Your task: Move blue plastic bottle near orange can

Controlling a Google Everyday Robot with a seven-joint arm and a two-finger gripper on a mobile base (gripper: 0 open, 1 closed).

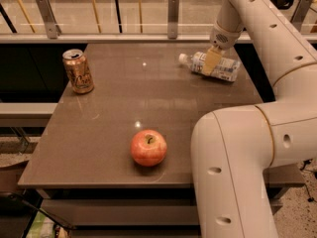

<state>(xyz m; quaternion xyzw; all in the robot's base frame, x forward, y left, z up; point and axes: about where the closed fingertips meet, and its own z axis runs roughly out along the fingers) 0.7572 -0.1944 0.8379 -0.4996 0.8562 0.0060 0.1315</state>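
— Far right of table (114,133): blue plastic bottle (229,68) on its side, cap to left. And gripper (211,66)?
— Over bottle's mid; clenched or released, can't tell. Upright orange can (78,72) far left, well apart.

1. We see a glossy brown-grey table (109,133) with two small light glints (144,63) on its top.
2. We see a lower shelf (124,212) under the tabletop.
3. Behind the table runs a rail (99,37) with metal posts (173,14). Thin wooden and black rods (93,6) stand beyond it.
4. We see speckled floor (307,202) at lower right.
5. The gripper (212,62) is over the table's far right part.
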